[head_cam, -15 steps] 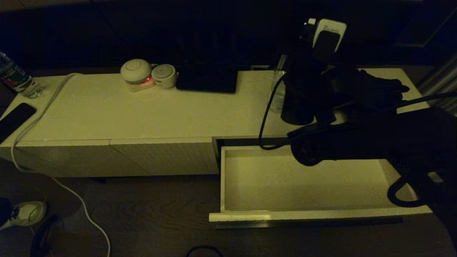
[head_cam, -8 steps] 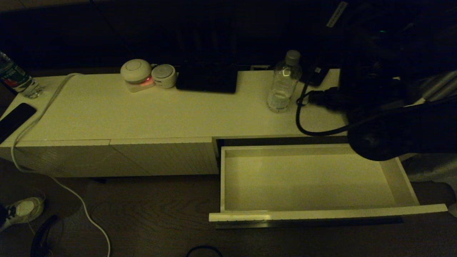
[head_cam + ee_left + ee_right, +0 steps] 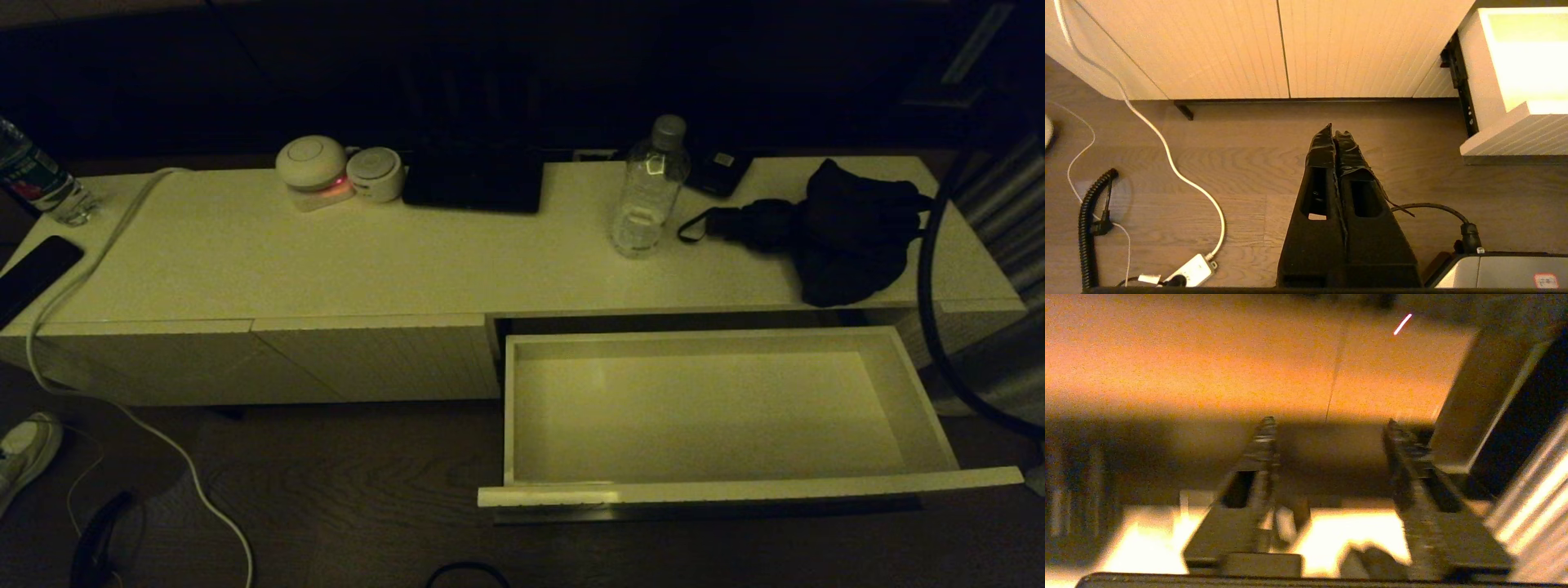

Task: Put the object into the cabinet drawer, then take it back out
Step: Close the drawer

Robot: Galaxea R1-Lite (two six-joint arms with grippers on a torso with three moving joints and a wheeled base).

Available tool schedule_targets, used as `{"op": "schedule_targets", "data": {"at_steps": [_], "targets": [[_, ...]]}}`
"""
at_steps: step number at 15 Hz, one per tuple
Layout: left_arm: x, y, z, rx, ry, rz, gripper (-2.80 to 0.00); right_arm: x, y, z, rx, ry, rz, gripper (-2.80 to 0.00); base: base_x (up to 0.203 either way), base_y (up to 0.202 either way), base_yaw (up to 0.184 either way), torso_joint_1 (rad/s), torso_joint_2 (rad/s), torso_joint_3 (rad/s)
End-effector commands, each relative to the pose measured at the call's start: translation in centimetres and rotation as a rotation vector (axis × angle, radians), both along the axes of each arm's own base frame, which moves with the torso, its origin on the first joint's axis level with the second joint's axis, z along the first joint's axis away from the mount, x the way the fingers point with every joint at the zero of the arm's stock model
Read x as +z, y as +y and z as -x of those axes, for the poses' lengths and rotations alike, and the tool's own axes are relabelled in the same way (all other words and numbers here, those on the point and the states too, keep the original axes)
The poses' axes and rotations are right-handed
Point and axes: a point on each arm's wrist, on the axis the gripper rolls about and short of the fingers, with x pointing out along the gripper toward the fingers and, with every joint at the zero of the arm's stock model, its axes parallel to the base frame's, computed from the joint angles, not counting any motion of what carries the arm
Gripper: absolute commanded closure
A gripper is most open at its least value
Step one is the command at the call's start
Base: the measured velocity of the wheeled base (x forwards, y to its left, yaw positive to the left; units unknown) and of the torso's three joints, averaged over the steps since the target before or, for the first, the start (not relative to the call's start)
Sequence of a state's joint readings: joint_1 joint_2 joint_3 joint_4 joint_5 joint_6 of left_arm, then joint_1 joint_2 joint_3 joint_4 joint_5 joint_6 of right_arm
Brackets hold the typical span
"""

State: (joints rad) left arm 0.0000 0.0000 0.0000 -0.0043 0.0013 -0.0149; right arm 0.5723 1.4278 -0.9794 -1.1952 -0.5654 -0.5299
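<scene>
Cabinet drawer (image 3: 718,408): wide, shallow, cream-white box with plain smooth floor and thin upright walls, pulled fully out from the right half of a low cream cabinet (image 3: 326,261); its long axis runs left to right across the head view, open face up, front panel toward the robot with a dark handle strip along the lower edge. In the left wrist view the drawer front shows fine vertical ribbing, matching the closed ribbed panels (image 3: 1216,45) beside it. The interior holds nothing. Object: a dark, soft, crumpled folding umbrella (image 3: 841,229) lying on the cabinet top above the drawer's right end, its slim handle and wrist loop pointing left toward a clear plastic bottle (image 3: 649,192) that stands upright nearby, so its long axis lies roughly parallel to the drawer. Also on the top: two rounded white devices (image 3: 335,171), one with a red glow, a flat black slab (image 3: 473,184), a small dark item (image 3: 717,170) behind the bottle. A white cable (image 3: 90,269) trails over the left end to wood-grain flooring (image 3: 1249,163). Left gripper (image 3: 1335,134): black tapered fingers pressed together, holding nothing, hanging above the floor in front of the cabinet. Right gripper (image 3: 1327,424): out of the head view; its wrist view shows dark fingers clearly apart with nothing between them.
</scene>
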Motion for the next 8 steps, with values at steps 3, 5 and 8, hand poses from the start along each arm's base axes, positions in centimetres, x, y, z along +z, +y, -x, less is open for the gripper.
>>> {"op": "schedule_targets", "data": {"at_steps": [3, 5, 8], "targets": [[0.0, 0.0, 0.0, 0.000, 0.000, 0.000, 0.00, -5.9, -2.7, 4.9, 0.149, 0.441, 0.413, 0.00, 0.000, 0.000, 0.000, 0.000, 0.00, 0.000], [0.0, 0.0, 0.0, 0.000, -0.002, 0.000, 0.00, -8.8, -3.6, 6.9, 0.297, 0.561, 0.623, 0.00, 0.000, 0.000, 0.000, 0.000, 0.00, 0.000], [0.0, 0.0, 0.0, 0.000, -0.001, 0.000, 0.00, -12.2, -4.8, 9.6, 0.468, 0.625, 0.834, 0.00, 0.000, 0.000, 0.000, 0.000, 0.00, 0.000]]}}
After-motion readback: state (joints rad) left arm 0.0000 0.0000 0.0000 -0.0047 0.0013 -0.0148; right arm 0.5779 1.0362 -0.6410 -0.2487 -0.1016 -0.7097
